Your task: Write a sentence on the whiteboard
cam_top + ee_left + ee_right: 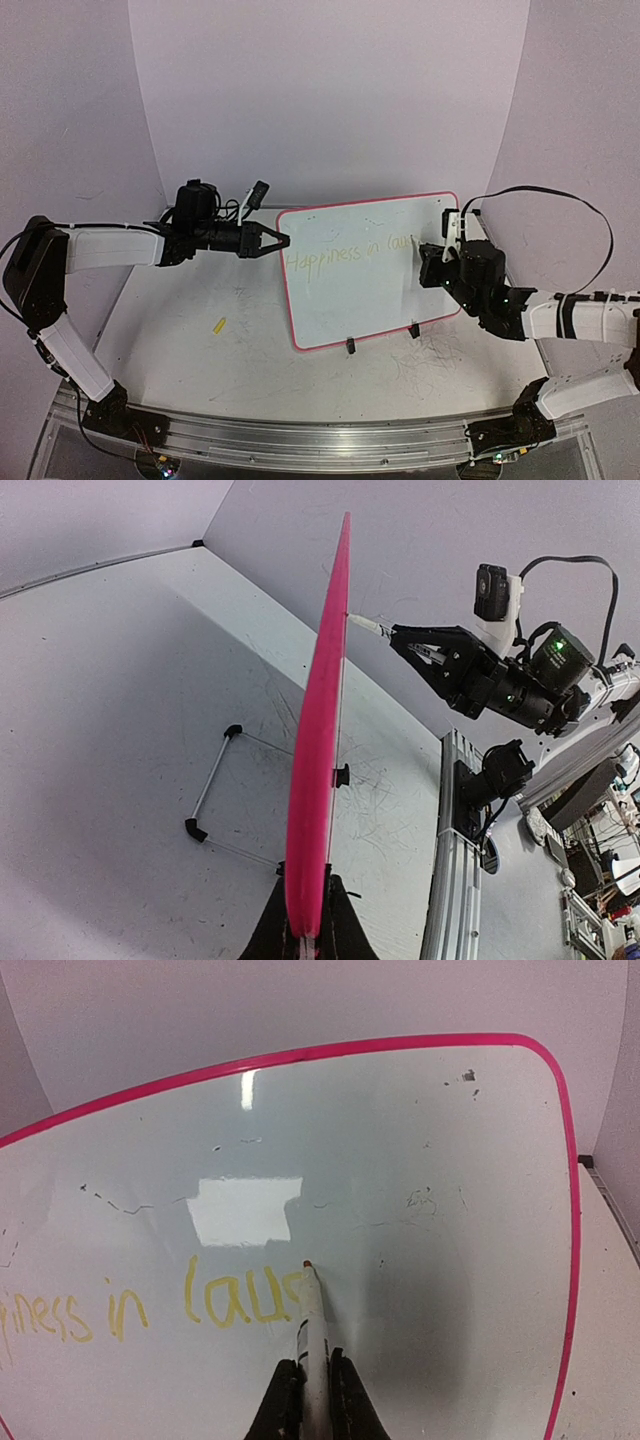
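The whiteboard (365, 265) stands tilted on two black clip feet, its rim red-pink. My left gripper (281, 241) is shut on its left edge; the left wrist view shows the pink rim (312, 780) edge-on between the jaws. My right gripper (428, 262) is shut on a white marker (314, 1345) whose tip touches the board face (420, 1110). The sentence (348, 252) in faint yellow reads "Happiness in lau" with a part-drawn letter at the tip; in the right wrist view (215, 1300) I read "iness in lau".
A yellow marker cap (218, 324) lies on the table left of the board. A wire stand (215, 790) sits behind the board. The aluminium rail (300, 430) runs along the near edge. Flat white walls close the back and sides.
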